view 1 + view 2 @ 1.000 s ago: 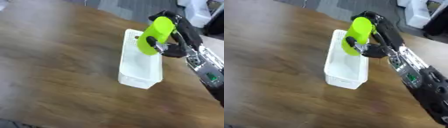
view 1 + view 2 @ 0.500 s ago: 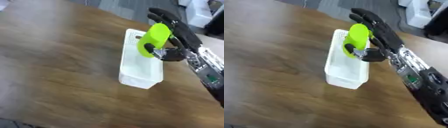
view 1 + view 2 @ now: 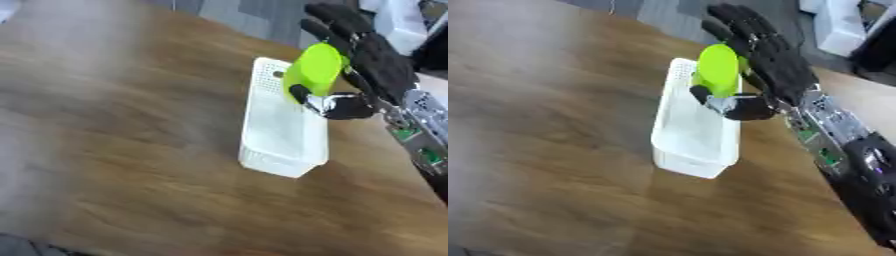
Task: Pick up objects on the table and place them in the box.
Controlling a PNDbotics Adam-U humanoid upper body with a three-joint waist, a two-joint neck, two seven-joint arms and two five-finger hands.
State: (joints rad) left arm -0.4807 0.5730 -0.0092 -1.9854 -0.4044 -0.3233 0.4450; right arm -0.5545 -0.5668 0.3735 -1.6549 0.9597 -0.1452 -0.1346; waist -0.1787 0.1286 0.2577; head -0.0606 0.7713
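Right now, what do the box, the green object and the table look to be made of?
Box: probably thin white plastic, matt; its end wall shows a grid of small holes. Green object: smooth lime, evenly coloured, likely plastic; its exact kind is unclear. Table: brown with streaky grain, wood or wood-look laminate, slight sheen. The right hand is open behind the green object.

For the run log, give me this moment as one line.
right hand: fingers open, thumb against green object | object: over white box | left hand: not in view | table: nothing else visible
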